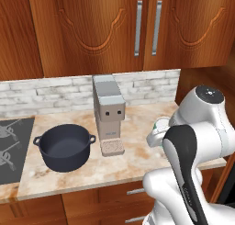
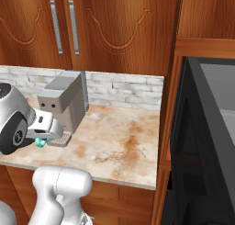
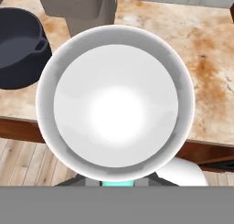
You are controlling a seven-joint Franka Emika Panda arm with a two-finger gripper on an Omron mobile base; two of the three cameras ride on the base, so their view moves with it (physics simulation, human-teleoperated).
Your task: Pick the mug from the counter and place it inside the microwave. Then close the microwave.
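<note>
Teal mug (image 2: 41, 143) with a whitish inside; beige table (image 1: 137, 162) blotched rust-brown; dark blue-grey pot (image 1: 64, 147); grey coffee machine (image 1: 109, 111); grey-white brick wall (image 1: 46, 96); brown wooden cupboards (image 1: 92, 31); black microwave (image 2: 206, 141).

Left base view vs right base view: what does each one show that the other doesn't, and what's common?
Left base view alone: the dark pot and the black cooktop at the counter's left end. Right base view alone: the open microwave at the right, and the mug's teal body at the gripper. Shared: the marbled counter, the grey coffee machine, brick backsplash, wooden upper cabinets and the white arm.
</note>
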